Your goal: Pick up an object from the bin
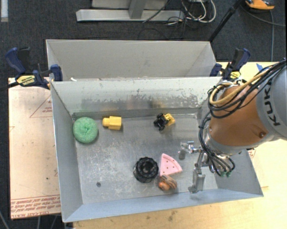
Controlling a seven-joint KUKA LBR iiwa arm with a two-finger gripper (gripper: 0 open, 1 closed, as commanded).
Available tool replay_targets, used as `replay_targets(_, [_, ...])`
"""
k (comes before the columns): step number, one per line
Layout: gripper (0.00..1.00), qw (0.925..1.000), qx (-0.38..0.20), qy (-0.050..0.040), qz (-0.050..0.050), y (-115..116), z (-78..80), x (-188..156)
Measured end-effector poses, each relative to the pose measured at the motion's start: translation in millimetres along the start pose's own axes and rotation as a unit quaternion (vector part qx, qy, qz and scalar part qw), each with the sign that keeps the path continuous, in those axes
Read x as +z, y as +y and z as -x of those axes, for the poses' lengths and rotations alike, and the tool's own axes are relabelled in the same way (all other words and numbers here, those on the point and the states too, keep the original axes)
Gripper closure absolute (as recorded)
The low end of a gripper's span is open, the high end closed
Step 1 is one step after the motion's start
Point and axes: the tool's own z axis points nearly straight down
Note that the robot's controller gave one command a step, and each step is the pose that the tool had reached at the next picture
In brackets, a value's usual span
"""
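My gripper (192, 165) hangs low over the right part of the bin floor, open, with nothing between its fingers. One fingertip (186, 147) points toward the bin's middle and the other (197, 183) sits near the front wall. Just to its left lies a pink wedge with small dots (170, 165). A small brown rounded thing (167, 184) rests below that wedge, close to the lower finger. A black ribbed round part (146, 169) lies left of the wedge.
Along the back of the floor lie a green fuzzy ball (85, 129), a yellow block (113, 122) and a small black-and-yellow toy (164, 121). The arm with its orange cover and cables reaches in over the right wall.
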Motion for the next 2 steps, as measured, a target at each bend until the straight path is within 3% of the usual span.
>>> replay_targets(1, [0.0,0.9997,0.022,-0.0033,0.0,50.5,16.8,56.0])
replay_targets(2, [0.0,0.9987,0.052,0.0032,0.0,77.2,25.4,70.1])
